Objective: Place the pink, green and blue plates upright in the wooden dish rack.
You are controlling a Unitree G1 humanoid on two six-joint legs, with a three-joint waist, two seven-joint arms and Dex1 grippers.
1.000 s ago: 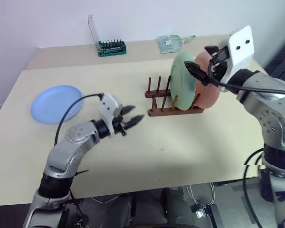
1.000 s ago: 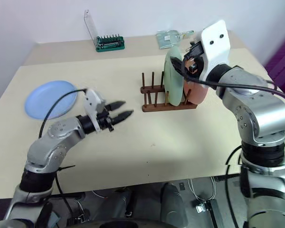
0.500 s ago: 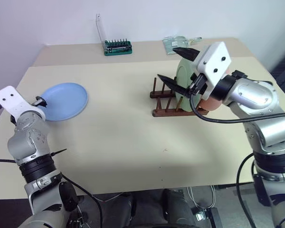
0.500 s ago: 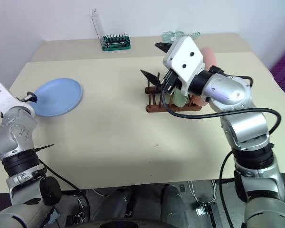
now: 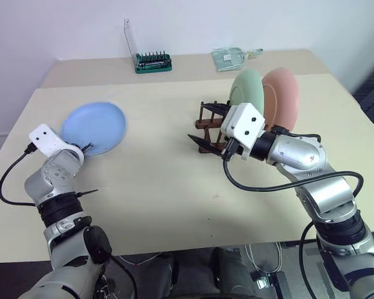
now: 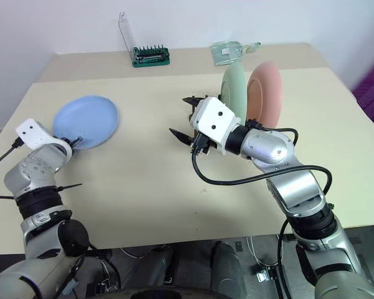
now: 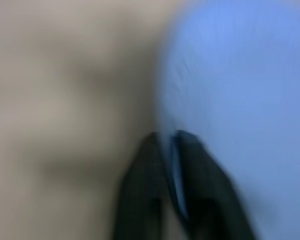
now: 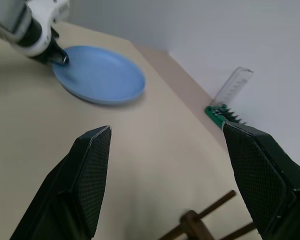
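Observation:
The blue plate lies on the table at the left. My left gripper is shut on its near rim; in the left wrist view a sliver of blue rim sits between the closed fingers. The green plate and the pink plate stand upright side by side in the wooden dish rack. My right gripper hangs open and empty just in front of the rack's free pegs, partly hiding them, and points toward the blue plate.
A green holder of screwdriver bits and a clear plastic packet lie at the table's far edge. Bare tabletop stretches between the blue plate and the rack.
My left arm swung left to the blue plate and its gripper closed on the rim. My right gripper came down and left from the standing plates, staying open. The camera shifted too.

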